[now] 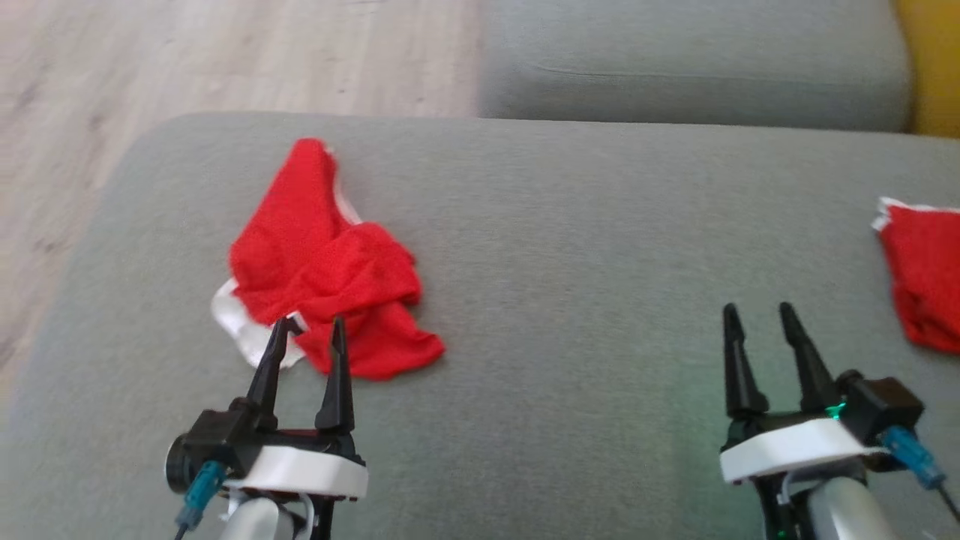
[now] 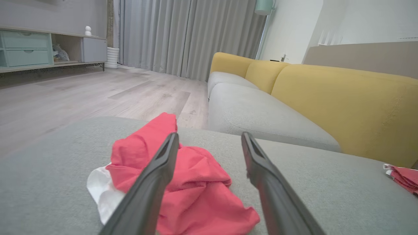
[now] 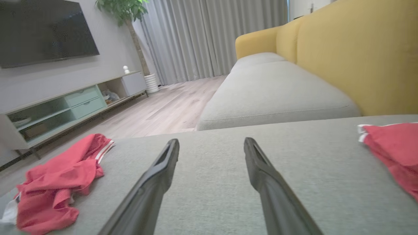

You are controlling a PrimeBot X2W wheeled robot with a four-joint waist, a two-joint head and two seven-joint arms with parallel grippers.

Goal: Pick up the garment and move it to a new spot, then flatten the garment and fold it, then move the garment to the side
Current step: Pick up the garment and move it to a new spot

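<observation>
**Grey sofa [image 1: 570, 247], red garment [image 1: 322, 262] crumpled on its left end**

A second red cloth [image 1: 926, 274] is cut off at the head view's right edge. The left tool [image 1: 311, 324] is spread and empty, its tips over the garment's near edge; I cannot tell whether they touch it. The right tool [image 1: 757, 307] is spread and empty above bare cushion. Wood floor [image 2: 81, 91] and grey curtains [image 2: 183, 36] lie beyond.

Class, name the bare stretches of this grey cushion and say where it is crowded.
Free: mid cushion, between the crumpled red garment and the red cloth at the right edge. Crowded: the left end, around the left gripper.
</observation>
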